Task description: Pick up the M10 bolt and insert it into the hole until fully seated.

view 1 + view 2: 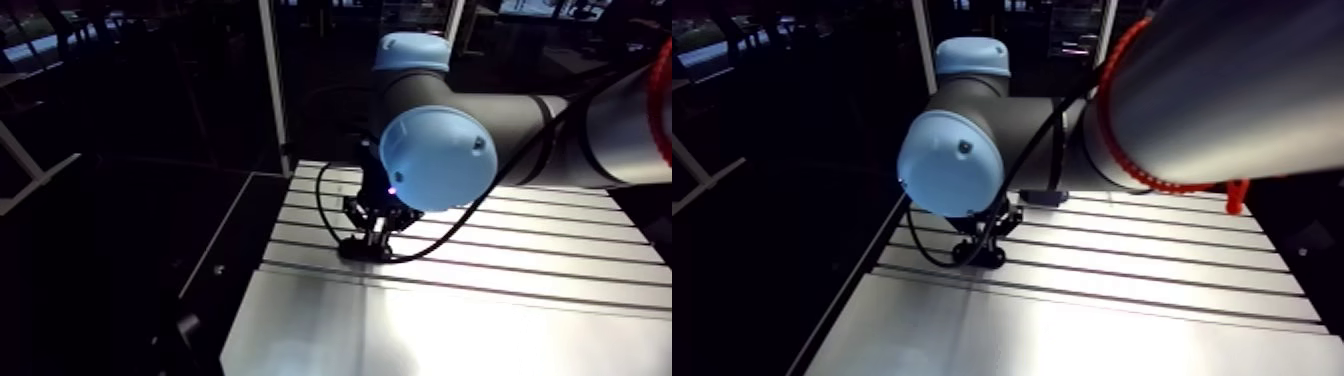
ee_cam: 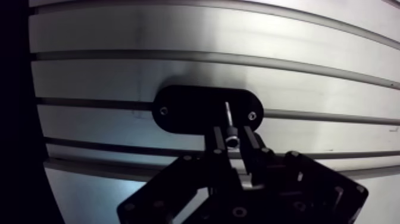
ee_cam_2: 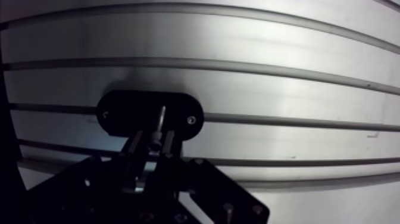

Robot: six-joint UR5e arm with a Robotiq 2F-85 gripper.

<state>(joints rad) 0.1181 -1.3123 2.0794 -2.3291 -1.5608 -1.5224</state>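
Hand (image 2: 231, 143) open around bolt (image 2: 228, 122); tip over black plate (image 2: 184, 110) on desk (image 2: 178, 36); hole hidden; close on bolt, keep shank upright, lift slowly, no side push.

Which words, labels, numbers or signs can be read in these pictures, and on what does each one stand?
No text can be read in any view.
Black oval plate: no label or number shows.
Bolt, between the open gripper fingers: any head marking is too small to read.
Slotted aluminium table: plain, no lettering.
Light-blue joint cap: no brand or sign shows.
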